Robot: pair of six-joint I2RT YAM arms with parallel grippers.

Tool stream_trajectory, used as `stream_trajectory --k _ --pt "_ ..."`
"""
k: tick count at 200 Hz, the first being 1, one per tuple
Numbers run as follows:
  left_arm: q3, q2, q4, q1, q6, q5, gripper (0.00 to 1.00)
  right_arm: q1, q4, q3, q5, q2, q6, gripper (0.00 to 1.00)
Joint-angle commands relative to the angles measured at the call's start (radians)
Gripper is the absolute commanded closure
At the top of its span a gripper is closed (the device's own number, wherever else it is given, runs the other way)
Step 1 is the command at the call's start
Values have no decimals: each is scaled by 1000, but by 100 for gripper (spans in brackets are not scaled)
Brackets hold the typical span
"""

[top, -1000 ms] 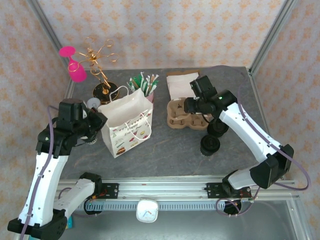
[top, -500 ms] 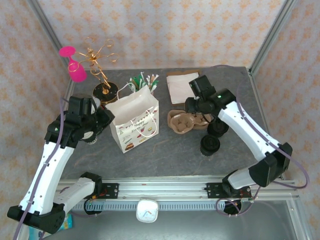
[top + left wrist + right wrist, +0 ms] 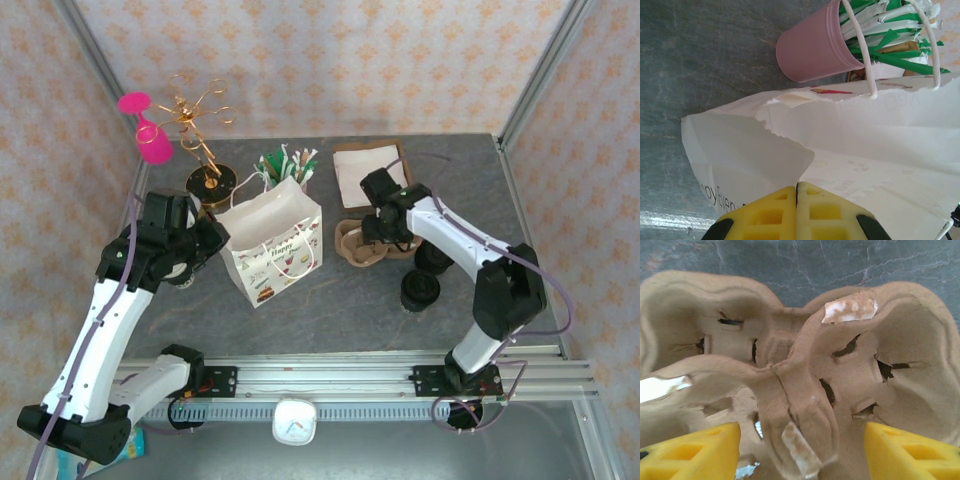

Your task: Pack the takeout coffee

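Note:
The takeout coffee (image 3: pixel 420 290) shows from above as a round black lid on the grey table, right of the brown cardboard carrier (image 3: pixel 357 246). My right gripper (image 3: pixel 377 232) hangs over the carrier. In the right wrist view it (image 3: pixel 801 434) is open, its yellow fingers (image 3: pixel 700 450) standing on either side of the carrier's (image 3: pixel 805 365) middle ridge without pinching it. My left gripper (image 3: pixel 214 240) is shut on the left rim of the white paper gift bag (image 3: pixel 275 245). In the left wrist view its fingertips (image 3: pixel 796 188) pinch the bag's (image 3: pixel 855 125) torn edge.
A second black-lidded round thing (image 3: pixel 436 258) stands just behind the coffee, partly under my right arm. A pink cup of green straws (image 3: pixel 291 168) (image 3: pixel 812 47) stands behind the bag. White napkins (image 3: pixel 364 168) lie at the back. A gold wire stand (image 3: pixel 205 150) with a pink glass is at back left.
My right gripper has opened wider and come down lower over the carrier. My left gripper has moved right with the bag's rim, and the bag has slid right.

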Motion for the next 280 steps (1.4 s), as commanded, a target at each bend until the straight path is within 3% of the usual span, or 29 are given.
stream_trajectory --k 1,72,124,200,280 --pt "19 4 -39 -7 39 -55 95 -5 21 -1 11 27 -18 35" --pt "33 9 -49 -7 62 -66 80 -10 45 -24 -33 62 -21 47" --pt "57 7 -58 -7 72 -70 76 -10 46 -12 -38 48 -21 57" --pt "85 11 -118 -7 108 -130 70 -10 -15 100 -54 10 -6 60" --pt "71 5 -110 -7 141 -99 70 8 -95 240 -67 -33 17 60"
